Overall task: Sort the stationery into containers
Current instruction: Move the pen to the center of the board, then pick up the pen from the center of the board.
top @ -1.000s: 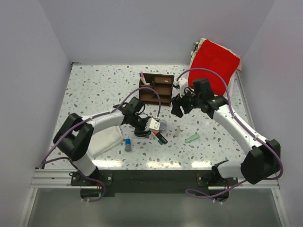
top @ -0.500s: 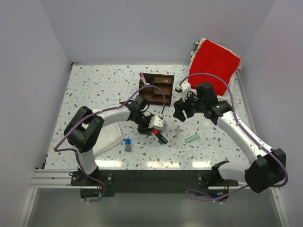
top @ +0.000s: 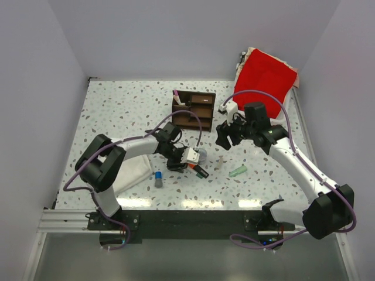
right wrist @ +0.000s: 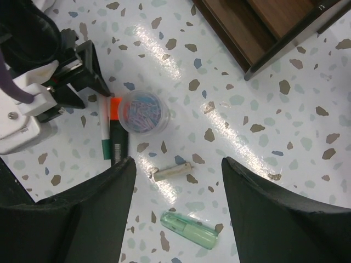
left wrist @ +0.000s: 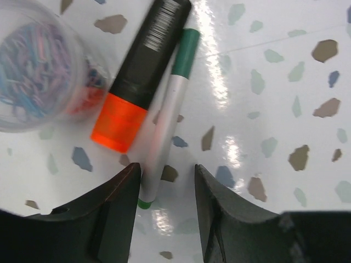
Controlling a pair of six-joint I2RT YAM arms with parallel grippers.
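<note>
Low over the table, my left gripper (left wrist: 167, 170) is open, with the tail of a white green-capped pen (left wrist: 167, 118) lying between its jaws against the left finger (left wrist: 118, 208). An orange-and-black highlighter (left wrist: 140, 76) lies alongside the pen, beside a round pot of paper clips (left wrist: 35, 66). My right gripper (right wrist: 178, 164) hangs open and empty above a short pale stick (right wrist: 173, 171) and a mint-green piece (right wrist: 190, 230). The brown organizer (top: 193, 109) stands behind, a pink-tipped pen (top: 177, 96) upright in it. A blue-capped grey stick (top: 158, 179) lies near the left arm.
A white folded cloth (top: 132, 170) lies under the left arm. A white basket with red cloth (top: 263, 76) stands at the back right corner. The right wrist view shows the left gripper (right wrist: 90, 68) close to the pot (right wrist: 143, 112).
The left arm's elbow has swung inward while its gripper stayed by the highlighter. The right arm has shifted slightly to the right.
</note>
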